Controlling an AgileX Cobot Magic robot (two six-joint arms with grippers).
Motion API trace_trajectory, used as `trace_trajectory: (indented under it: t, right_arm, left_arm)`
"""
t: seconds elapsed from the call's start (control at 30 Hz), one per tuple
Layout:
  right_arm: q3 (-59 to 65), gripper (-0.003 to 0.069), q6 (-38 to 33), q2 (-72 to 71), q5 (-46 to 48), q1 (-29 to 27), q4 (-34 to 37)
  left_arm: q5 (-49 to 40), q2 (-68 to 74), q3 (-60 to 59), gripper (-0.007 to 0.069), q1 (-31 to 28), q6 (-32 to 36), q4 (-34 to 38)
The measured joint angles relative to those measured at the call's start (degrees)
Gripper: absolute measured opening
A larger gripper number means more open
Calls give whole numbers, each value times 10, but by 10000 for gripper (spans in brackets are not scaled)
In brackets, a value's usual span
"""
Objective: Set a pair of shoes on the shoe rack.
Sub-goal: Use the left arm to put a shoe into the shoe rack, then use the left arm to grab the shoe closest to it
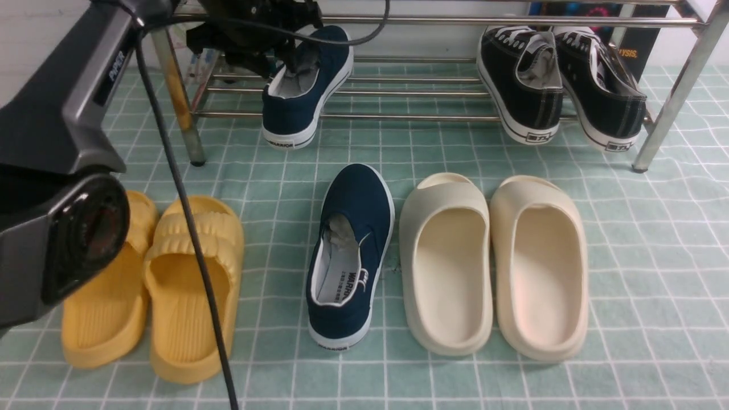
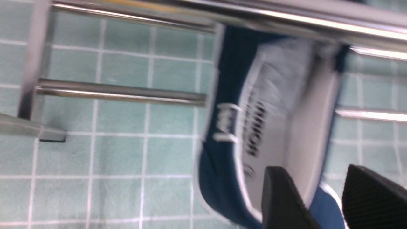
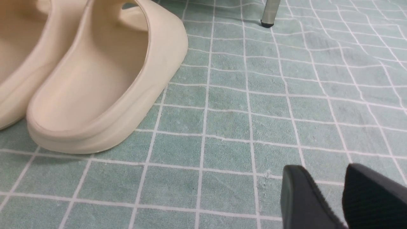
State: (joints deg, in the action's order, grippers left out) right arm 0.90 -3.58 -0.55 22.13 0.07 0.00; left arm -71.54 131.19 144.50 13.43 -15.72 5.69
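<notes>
- Nearest, we count two yellow ribbed rubber slides (image 1: 154, 285), one navy-blue canvas slip-on (image 1: 350, 256) and two cream foam slides (image 1: 495, 262) on the floor.
- Right gripper (image 3: 327, 178): jaws slightly parted, empty.
- Left gripper (image 2: 318, 178) is closing on the second navy-blue slip-on (image 1: 307, 85), tilted on the shiny metal-tube shoe rack (image 1: 433, 117) beside two black lace-up sneakers (image 1: 561, 80).

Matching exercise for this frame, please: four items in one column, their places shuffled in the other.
1 black sneakers
2 yellow slides
3 cream slides
4 left gripper

A on the mat, left of the floor navy slip-on
B straddling the collar of the other navy slip-on
C on the shoe rack, right end
D on the mat, right of the floor navy slip-on

Pairs: 1-C, 2-A, 3-D, 4-B
</notes>
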Motion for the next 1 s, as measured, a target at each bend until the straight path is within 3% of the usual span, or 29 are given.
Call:
trace_trajectory:
  t: [0.13,0.33,0.37,0.43,0.57,0.8,0.9,1.0]
  right_arm:
    - [0,239,0,0,0,0,0]
    - [0,239,0,0,0,0,0]
    - [0,239,0,0,0,0,0]
    - [0,239,0,0,0,0,0]
    - [0,239,0,0,0,0,0]
    - [0,239,0,0,0,0,0]
    - [0,239,0,0,0,0,0]
    - [0,239,0,0,0,0,0]
  left_arm:
    - [0,-52,-50,245,1,12,-3]
    - [5,-215,-325,243,9,11,18]
    - [5,-219,-325,243,11,12,20]
    - [31,-257,-488,245,41,13,35]
    - [130,-254,-629,283,101,15,35]
    - [210,-236,-647,400,149,-6,2]
    - [221,-235,-647,383,149,-31,-16]
    - [224,-231,-647,293,149,-67,-53]
